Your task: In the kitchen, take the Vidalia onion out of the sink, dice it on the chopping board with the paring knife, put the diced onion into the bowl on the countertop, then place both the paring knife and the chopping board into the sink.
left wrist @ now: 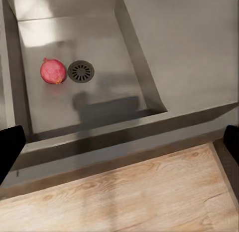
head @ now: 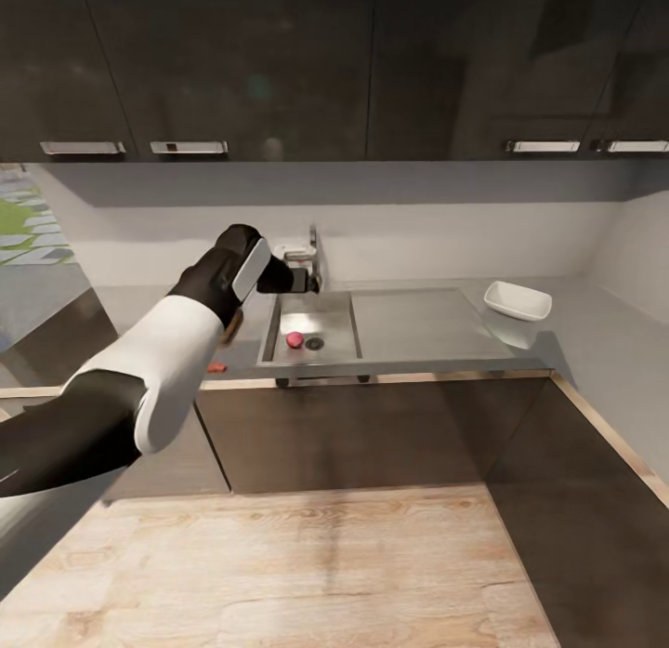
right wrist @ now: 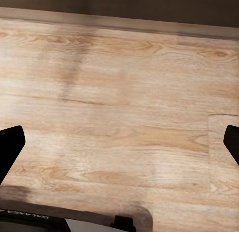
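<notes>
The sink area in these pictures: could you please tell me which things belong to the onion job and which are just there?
Job:
- Vidalia onion, beside the drain
- sink
- bowl
- countertop
- left gripper, open

Just there:
- tap
- wall cabinets
- wooden floor
</notes>
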Controlling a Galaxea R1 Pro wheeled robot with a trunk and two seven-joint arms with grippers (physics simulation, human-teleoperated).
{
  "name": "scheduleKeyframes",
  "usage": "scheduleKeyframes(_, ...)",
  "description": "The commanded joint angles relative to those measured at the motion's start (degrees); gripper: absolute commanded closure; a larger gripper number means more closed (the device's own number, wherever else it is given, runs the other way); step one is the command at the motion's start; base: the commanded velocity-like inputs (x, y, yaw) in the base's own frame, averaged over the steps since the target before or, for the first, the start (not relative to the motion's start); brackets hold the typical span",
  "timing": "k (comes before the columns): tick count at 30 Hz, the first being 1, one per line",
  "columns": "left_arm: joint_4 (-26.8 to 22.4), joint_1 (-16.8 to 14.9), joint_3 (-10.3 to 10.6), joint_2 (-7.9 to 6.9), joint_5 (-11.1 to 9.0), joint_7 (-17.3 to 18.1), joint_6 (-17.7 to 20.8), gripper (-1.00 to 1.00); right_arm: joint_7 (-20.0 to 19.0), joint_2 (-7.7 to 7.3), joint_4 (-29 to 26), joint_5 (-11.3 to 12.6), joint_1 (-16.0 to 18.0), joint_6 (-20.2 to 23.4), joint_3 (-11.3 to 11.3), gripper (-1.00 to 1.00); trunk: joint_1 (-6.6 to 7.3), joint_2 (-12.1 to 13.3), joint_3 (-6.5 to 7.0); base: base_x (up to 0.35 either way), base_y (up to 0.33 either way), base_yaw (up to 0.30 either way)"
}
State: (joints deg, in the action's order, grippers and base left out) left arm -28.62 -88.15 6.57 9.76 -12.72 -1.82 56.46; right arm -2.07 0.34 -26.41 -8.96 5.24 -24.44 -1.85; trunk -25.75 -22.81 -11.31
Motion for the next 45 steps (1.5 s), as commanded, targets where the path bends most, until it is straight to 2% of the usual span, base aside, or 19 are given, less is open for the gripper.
scheduleKeyframes(1, 0.73, -0.36, 0.33, -0.06, -0.42, -0.19, 0.15, -1.0, -0.22, 0.04, -0.01, -0.2, 0.03, -0.2, -0.21, -1.0, -0.03, -0.11, -0.11, 0.0, 0.0, 0.0)
scheduleKeyframes(8, 7.08, -0.74, 0.45, -0.35, -0.47, -0.15, -0.33, -1.0, -0.22, 0.04, -0.07, -0.19, 0.03, -0.18, -0.25, -1.0, -0.03, -0.11, -0.11, 0.0, 0.0, 0.0)
scheduleKeyframes(19, 8.31, -0.71, 0.46, -0.53, -0.47, -0.2, -0.56, -1.0, -0.22, 0.03, 0.04, -0.1, 0.03, -0.17, -0.35, -1.0, -0.03, -0.11, -0.11, 0.032, -0.012, 0.0)
scheduleKeyframes(29, 8.93, -0.56, 0.46, -0.53, -0.47, -0.2, -0.6, -1.0, -0.16, 0.01, -0.01, -0.1, 0.03, -0.17, -0.35, -1.0, -0.03, -0.11, -0.11, 0.227, -0.183, 0.0)
scheduleKeyframes(35, 11.44, -0.48, 0.46, -0.58, -0.42, -0.2, -0.67, -1.0, -0.13, -0.11, -0.09, -0.1, 0.03, -0.16, -0.39, -1.0, -0.03, -0.11, -0.11, 0.25, -0.219, 0.0)
scheduleKeyframes(39, 13.22, -0.39, 0.46, -0.61, -0.3, -0.2, -1.74, -1.0, -0.13, -0.15, -0.07, -0.1, 0.03, -0.15, -0.37, -1.0, -0.03, -0.11, -0.11, 0.25, -0.22, 0.0)
scheduleKeyframes(42, 15.97, -0.33, 0.46, -0.7, -0.22, -0.2, -4.61, -1.0, -0.13, -0.1, -0.05, -0.1, 0.03, -0.15, -0.35, -1.0, -0.03, -0.11, -0.11, 0.25, -0.22, 0.0)
scheduleKeyframes(45, 16.85, -0.3, 0.46, -0.79, -0.19, -0.21, -5.12, -1.0, -0.13, -0.04, -0.05, -0.1, 0.03, -0.14, -0.35, -1.0, -0.03, -0.11, -0.11, 0.241, -0.206, 0.0)
